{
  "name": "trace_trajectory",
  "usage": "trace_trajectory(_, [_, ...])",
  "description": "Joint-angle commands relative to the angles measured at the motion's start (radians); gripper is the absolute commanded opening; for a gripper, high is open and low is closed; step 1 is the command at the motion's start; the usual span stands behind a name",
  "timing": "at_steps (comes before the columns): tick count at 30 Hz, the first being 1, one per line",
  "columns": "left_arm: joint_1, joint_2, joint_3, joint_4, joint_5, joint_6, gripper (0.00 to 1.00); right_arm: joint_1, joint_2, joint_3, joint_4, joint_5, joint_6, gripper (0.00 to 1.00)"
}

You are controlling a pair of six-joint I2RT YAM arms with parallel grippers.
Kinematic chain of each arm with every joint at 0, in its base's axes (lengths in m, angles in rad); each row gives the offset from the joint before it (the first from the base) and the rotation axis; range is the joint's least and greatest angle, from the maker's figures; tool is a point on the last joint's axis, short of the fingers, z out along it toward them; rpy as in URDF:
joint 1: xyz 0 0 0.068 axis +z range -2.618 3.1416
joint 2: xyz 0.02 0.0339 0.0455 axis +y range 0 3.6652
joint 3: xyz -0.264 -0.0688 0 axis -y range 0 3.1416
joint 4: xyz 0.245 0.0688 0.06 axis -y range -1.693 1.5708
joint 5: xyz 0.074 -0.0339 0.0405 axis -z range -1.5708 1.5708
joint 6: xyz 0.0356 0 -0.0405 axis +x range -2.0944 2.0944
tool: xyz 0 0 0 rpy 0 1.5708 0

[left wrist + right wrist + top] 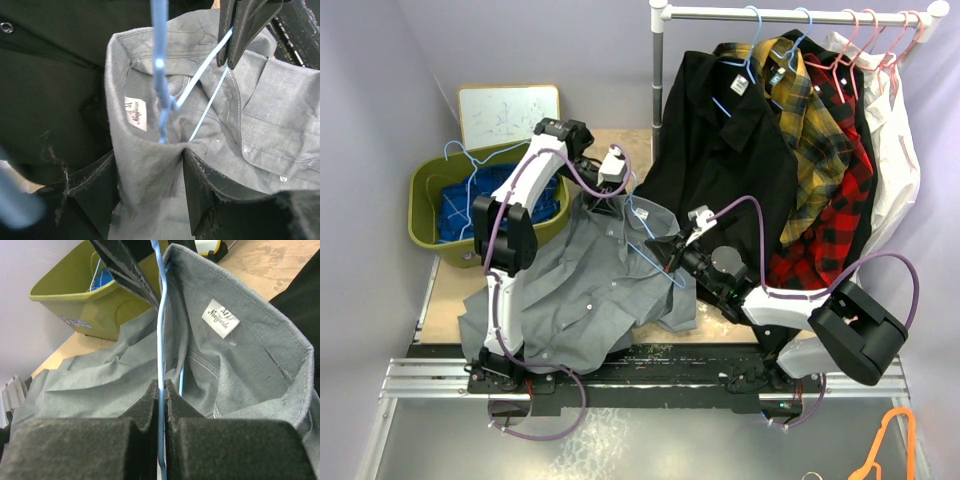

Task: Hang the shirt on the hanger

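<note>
Over the table (pixel 438 295), left fingers (pixel 215 192) are closing on the limp shirt's collar (pixel 147 172), probably its best hold, while right fingers (pixel 100 447) clamp the stiff, light hanger (pixel 160 340).

We see the shirt (pixel 585 290) plain grey, its neck label (pixel 220 321) white with dark lettering, the hanger (pixel 160 340) light blue. We note an olive-green bin (pixel 428 238), blue cloth (pixel 455 205) in it, a black shirt (pixel 720 150), a yellow plaid shirt (pixel 815 120), a red-and-black checked shirt (pixel 830 210), pink hangers (pixel 850 58) and an orange hanger (pixel 898 414).

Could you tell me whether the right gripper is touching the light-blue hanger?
Touching. The right wrist view shows the right gripper shut on the hanger, its thin wire pinched between the two foam pads.
</note>
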Motion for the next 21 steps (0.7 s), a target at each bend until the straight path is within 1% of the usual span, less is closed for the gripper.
trace_trajectory(1, [-0.019, -0.091, -0.05, -0.016, 0.075, 0.021, 0.58, -0.004, -0.004, 0.002, 0.179, 0.042, -0.024, 0.0])
trace_trajectory(2, [-0.022, -0.108, -0.073, -0.016, 0.085, 0.018, 0.57, -0.004, -0.004, -0.003, 0.197, 0.043, -0.023, 0.0])
trace_trajectory(4, [-0.028, -0.147, -0.127, -0.016, 0.115, 0.02, 0.52, -0.003, -0.01, -0.007, 0.209, 0.041, -0.021, 0.0])
trace_trajectory(5, [-0.034, -0.169, -0.15, -0.015, 0.13, 0.025, 0.42, -0.003, -0.015, -0.008, 0.213, 0.039, -0.02, 0.0])
trace_trajectory(6, [-0.038, -0.185, -0.163, -0.014, 0.142, 0.021, 0.22, -0.003, -0.019, -0.01, 0.217, 0.038, -0.017, 0.0])
trace_trajectory(7, [-0.043, -0.198, -0.165, -0.014, 0.148, 0.008, 0.05, -0.003, -0.024, -0.012, 0.222, 0.034, -0.015, 0.0])
trace_trajectory(8, [-0.046, -0.207, -0.162, -0.014, 0.155, -0.012, 0.0, -0.004, -0.03, -0.016, 0.225, 0.031, -0.015, 0.0])
trace_trajectory(12, [-0.048, -0.261, -0.143, -0.014, 0.182, -0.07, 0.0, -0.004, -0.05, -0.025, 0.243, 0.005, -0.012, 0.0])
trace_trajectory(14, [-0.051, -0.284, -0.101, -0.014, 0.194, -0.132, 0.0, -0.003, -0.09, -0.034, 0.241, -0.001, -0.008, 0.0])
trace_trajectory(15, [-0.053, -0.292, -0.07, -0.014, 0.199, -0.172, 0.0, -0.003, -0.118, -0.037, 0.231, -0.002, -0.006, 0.03])
trace_trajectory(17, [-0.059, -0.321, -0.04, -0.014, 0.202, -0.238, 0.0, -0.003, -0.191, -0.039, 0.181, 0.002, 0.0, 0.33])
trace_trajectory(18, [-0.063, -0.343, -0.041, -0.014, 0.205, -0.261, 0.0, -0.004, -0.236, -0.038, 0.146, 0.013, 0.003, 0.51])
trace_trajectory(19, [-0.067, -0.368, -0.047, -0.009, 0.205, -0.277, 0.0, -0.003, -0.28, -0.034, 0.093, 0.035, 0.004, 0.76])
trace_trajectory(20, [-0.077, -0.395, -0.056, 0.016, 0.201, -0.315, 0.0, -0.003, -0.339, -0.025, 0.028, 0.066, 0.005, 0.97])
trace_trajectory(21, [-0.081, -0.419, -0.072, 0.062, 0.194, -0.377, 0.0, -0.004, -0.405, -0.012, -0.059, 0.103, 0.001, 1.0])
